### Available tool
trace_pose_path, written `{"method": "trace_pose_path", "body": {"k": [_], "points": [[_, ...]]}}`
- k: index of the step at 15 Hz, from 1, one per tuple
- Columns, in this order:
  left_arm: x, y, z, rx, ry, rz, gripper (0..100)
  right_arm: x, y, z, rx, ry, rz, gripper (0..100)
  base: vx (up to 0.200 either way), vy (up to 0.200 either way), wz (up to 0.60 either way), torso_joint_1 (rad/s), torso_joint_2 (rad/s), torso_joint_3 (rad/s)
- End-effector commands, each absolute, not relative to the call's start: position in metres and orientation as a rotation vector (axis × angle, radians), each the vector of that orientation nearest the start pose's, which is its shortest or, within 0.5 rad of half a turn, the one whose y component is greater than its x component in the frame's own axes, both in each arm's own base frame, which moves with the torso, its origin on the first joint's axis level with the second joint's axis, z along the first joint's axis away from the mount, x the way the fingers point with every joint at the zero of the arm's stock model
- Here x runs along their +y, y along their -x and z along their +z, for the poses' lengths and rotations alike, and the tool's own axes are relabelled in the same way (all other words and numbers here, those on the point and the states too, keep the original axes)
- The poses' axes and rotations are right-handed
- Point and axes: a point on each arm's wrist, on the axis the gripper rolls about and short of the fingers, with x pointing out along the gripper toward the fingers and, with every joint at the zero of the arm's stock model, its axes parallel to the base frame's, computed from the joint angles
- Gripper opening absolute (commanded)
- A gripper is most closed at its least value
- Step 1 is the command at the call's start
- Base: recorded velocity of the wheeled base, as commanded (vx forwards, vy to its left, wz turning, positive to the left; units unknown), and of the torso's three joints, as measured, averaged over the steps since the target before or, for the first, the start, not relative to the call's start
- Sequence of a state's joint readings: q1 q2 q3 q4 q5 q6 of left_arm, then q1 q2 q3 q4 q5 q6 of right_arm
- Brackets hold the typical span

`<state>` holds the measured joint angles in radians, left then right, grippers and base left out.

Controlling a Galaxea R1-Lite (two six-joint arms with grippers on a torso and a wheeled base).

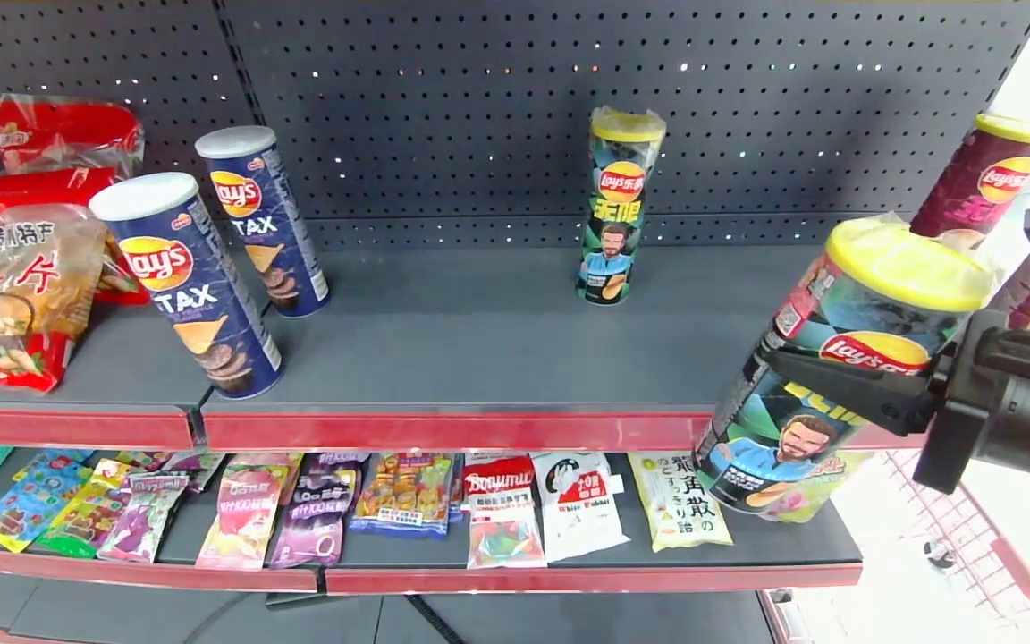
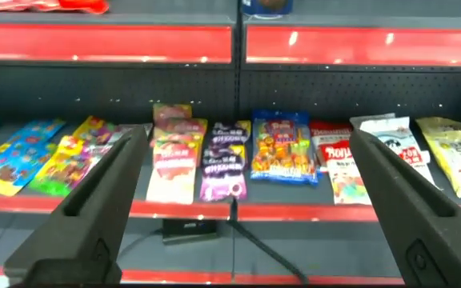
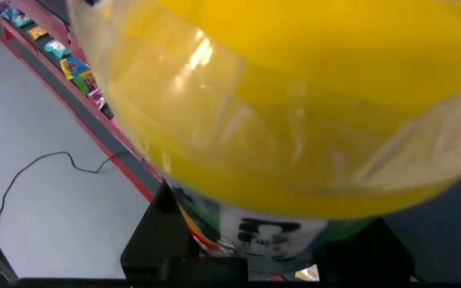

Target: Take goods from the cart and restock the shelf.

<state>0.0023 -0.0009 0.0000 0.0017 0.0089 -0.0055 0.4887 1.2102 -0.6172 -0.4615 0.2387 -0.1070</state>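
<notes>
The yellow-lidded chip can [image 1: 779,452] is sitting clamped in the right gripper [image 1: 846,385], whose fingers are closing on its middle. It is hanging tilted just off the right front corner of the upper shelf [image 1: 497,340], lid leaning away from the shelf and base dipping below the shelf's red front edge. A matching can [image 1: 620,206] is standing upright at the back of that shelf. The left gripper [image 2: 246,200] is idling below the shelf, fingers spread wide and empty.
</notes>
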Motion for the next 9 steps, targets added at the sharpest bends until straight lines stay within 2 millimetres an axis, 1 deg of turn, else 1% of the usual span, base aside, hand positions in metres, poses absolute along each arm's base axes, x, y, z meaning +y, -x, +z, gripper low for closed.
{"method": "trace_pose_path", "body": {"k": [1, 7, 9], "points": [[0.0001, 0.0228, 0.0753, 0.001, 0.006, 0.012, 100, 0.0889, -0.1557, 0.2336, 0.084, 0.118, 0.734, 0, 0.200, 0.000, 0.00, 0.002, 0.00, 0.002], [0.0001, 0.0228, 0.0753, 0.001, 0.006, 0.012, 100, 0.0886, -0.1549, 0.2362, 0.073, 0.115, 0.736, 0, 0.200, 0.000, 0.00, 0.003, 0.00, 0.002], [0.0001, 0.0228, 0.0753, 0.001, 0.006, 0.012, 100, 0.0887, -0.1540, 0.2368, 0.070, 0.115, 0.739, 0, 0.000, 0.000, 0.00, 0.000, 0.00, 0.000]]}}
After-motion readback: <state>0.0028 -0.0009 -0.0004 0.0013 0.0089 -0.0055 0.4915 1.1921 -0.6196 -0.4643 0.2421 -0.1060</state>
